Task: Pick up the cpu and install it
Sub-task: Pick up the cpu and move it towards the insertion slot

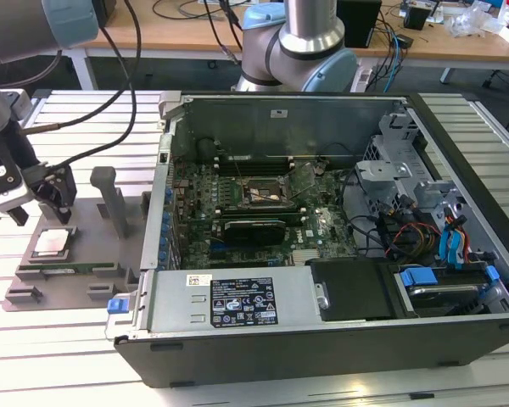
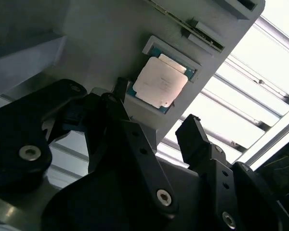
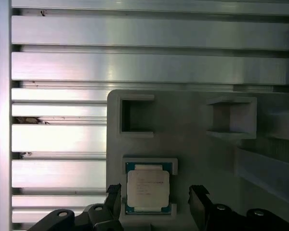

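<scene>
The cpu (image 1: 53,243) is a small silver-topped square with a thin green border, lying flat in a recess of the grey holder tray (image 1: 85,280) at the exterior view's left. My gripper (image 1: 41,212) hangs just above it, open. In both wrist views the two black fingers (image 3: 113,195) stand either side of the cpu (image 3: 145,188) with a gap to each edge, not touching it. In the second wrist view the cpu (image 2: 160,83) lies beyond the open gripper (image 2: 154,108). The motherboard's socket (image 1: 259,193) sits inside the open computer case.
The open computer case (image 1: 322,322) takes up the middle and right of the slatted metal table (image 1: 85,119). Grey upright posts (image 1: 110,199) rise from the tray between gripper and case. Black cables (image 1: 119,93) trail from the arm. The arm's base (image 1: 301,42) stands behind the case.
</scene>
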Controlling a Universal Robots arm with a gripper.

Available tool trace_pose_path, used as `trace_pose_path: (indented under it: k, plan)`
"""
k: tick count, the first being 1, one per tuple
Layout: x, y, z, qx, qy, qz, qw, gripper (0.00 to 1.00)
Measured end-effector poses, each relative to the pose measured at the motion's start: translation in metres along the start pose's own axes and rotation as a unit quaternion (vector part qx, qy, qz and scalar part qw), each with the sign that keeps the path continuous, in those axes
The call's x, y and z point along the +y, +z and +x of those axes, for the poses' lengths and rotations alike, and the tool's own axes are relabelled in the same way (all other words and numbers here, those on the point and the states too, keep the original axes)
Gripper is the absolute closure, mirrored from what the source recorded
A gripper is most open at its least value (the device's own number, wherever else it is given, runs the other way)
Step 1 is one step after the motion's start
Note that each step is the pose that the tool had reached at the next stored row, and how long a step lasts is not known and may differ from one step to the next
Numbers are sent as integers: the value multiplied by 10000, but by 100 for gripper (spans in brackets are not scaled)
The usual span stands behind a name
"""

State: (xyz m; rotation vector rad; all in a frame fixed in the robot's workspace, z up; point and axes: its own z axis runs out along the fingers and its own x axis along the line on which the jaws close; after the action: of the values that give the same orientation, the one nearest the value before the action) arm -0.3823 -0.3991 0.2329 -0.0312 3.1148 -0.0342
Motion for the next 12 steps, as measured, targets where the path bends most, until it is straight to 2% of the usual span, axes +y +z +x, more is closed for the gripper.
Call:
trace_pose_path:
  k: [4, 5, 7, 11, 12]
  plan:
    - [-1, 57, 19, 0, -15, 2, 10000, 32]
    - [-9, 89, 30, 0, -16, 2, 10000, 32]
    - [-68, 151, 35, 0, -19, 2, 10000, 32]
    - [-78, 220, 36, -4, -191, -2, 9998, 32]
    - [-77, 255, 38, -4, -193, -2, 9998, 32]
